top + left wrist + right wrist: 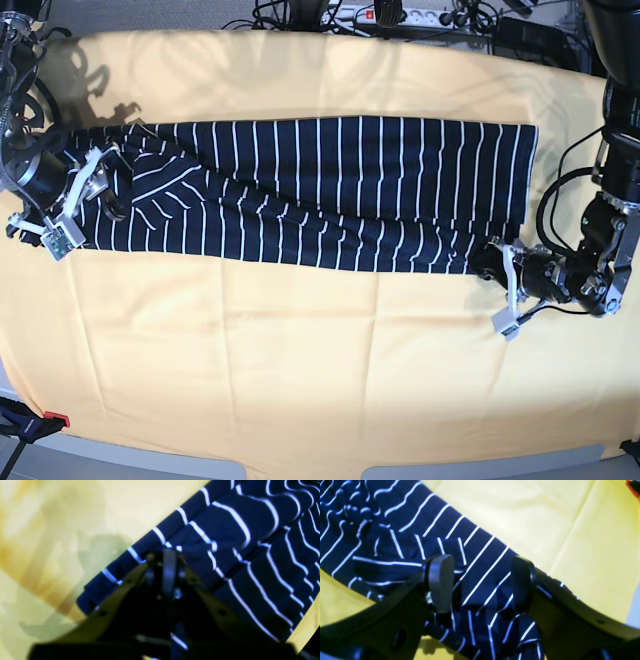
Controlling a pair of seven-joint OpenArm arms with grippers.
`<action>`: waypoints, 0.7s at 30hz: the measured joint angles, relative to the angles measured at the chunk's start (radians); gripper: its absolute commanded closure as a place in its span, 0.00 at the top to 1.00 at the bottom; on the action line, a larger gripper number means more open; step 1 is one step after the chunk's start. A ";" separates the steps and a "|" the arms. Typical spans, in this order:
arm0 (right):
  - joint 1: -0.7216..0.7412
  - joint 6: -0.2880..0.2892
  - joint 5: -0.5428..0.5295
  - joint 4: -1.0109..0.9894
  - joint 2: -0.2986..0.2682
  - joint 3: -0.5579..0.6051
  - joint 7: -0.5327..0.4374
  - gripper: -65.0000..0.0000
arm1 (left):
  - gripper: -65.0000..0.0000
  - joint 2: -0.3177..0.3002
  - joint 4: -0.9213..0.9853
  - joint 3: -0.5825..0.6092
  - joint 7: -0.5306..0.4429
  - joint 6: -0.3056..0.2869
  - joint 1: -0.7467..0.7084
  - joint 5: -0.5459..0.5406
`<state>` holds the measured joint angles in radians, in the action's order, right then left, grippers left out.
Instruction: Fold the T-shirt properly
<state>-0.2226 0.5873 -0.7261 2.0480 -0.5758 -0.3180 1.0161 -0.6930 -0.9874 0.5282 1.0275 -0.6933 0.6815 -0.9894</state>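
Left hand [167,555] closed (low); right hand [480,580] spread.

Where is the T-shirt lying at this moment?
In the base view the T-shirt lies stretched as a long band across the upper half of the yellow cloth, between the right gripper at its left end and the left gripper at its lower right corner.

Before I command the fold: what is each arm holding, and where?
Left gripper pinches the T-shirt at its hem corner. Right gripper holds nothing, jaws open.
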 measured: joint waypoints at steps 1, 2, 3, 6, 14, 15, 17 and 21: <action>-0.006 0.000 0.000 0.000 0.000 0.000 0.000 0.58 | 0.00 -0.001 0.000 0.000 0.000 0.000 0.000 0.000; -0.010 0.000 0.000 0.000 0.000 0.000 0.001 0.58 | 0.00 -0.002 0.000 0.000 0.001 0.000 0.000 0.000; -0.011 0.000 0.000 0.000 0.000 0.000 0.002 0.58 | 0.00 -0.002 0.000 0.000 0.003 0.000 0.000 -0.005; -0.010 0.000 0.000 0.000 0.000 0.000 0.000 0.58 | 0.00 -0.002 0.000 0.000 0.068 0.000 0.001 -0.052; -0.010 0.000 0.000 0.000 0.000 0.000 -0.012 0.58 | 0.00 -0.003 0.001 0.000 0.362 0.001 0.003 -0.296; -0.010 0.000 0.000 0.000 0.000 0.000 -0.011 0.58 | 0.00 -0.003 0.001 0.000 0.361 0.001 0.003 -0.309; -0.010 0.000 0.000 0.000 0.000 0.000 -0.011 0.58 | 0.00 -0.003 0.001 0.000 0.362 0.001 0.005 -0.352; -0.010 0.000 0.000 0.000 0.000 0.000 -0.011 0.58 | 0.00 -0.016 0.001 0.000 0.365 0.001 0.026 -0.384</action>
<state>-0.2321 0.5873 -0.7258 2.0480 -0.5758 -0.3180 1.0046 -0.7094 -0.9867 0.5285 1.3922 -0.6926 0.7071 -1.3731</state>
